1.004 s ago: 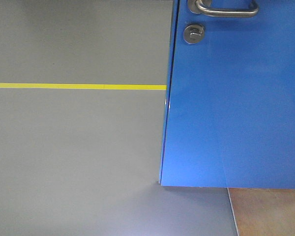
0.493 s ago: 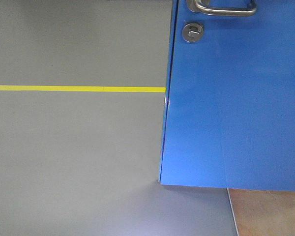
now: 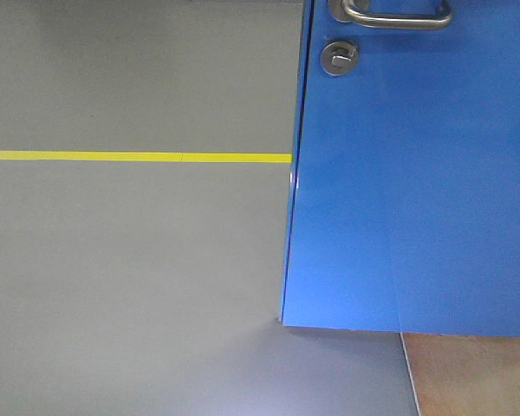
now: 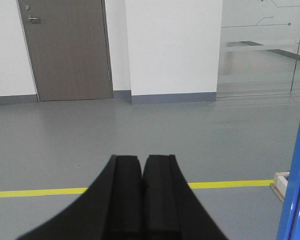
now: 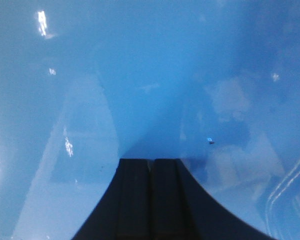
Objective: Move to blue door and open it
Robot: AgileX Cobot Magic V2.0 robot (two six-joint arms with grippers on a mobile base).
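The blue door [image 3: 416, 191] fills the right half of the front view, its left edge standing out from the grey floor. Its silver lever handle [image 3: 399, 16] sits at the top edge, with the round keyed lock [image 3: 339, 57] just below. A sliver of the blue door [image 4: 296, 190] shows at the right edge of the left wrist view. My left gripper [image 4: 142, 159] is shut and empty, pointing over the floor. My right gripper [image 5: 152, 161] is shut and empty, its tips pressed against or nearly against the glossy blue door [image 5: 150, 75].
A yellow floor line [image 3: 134, 157] crosses the grey floor. A wooden board [image 3: 477, 373] lies under the door's lower right. Across the hall are a brown door [image 4: 67, 47], a white wall [image 4: 172, 45] and a glass partition [image 4: 262, 45].
The front view is essentially unchanged: handle, lock and yellow line sit at the same heights in frame as a second ago. Nothing differs.
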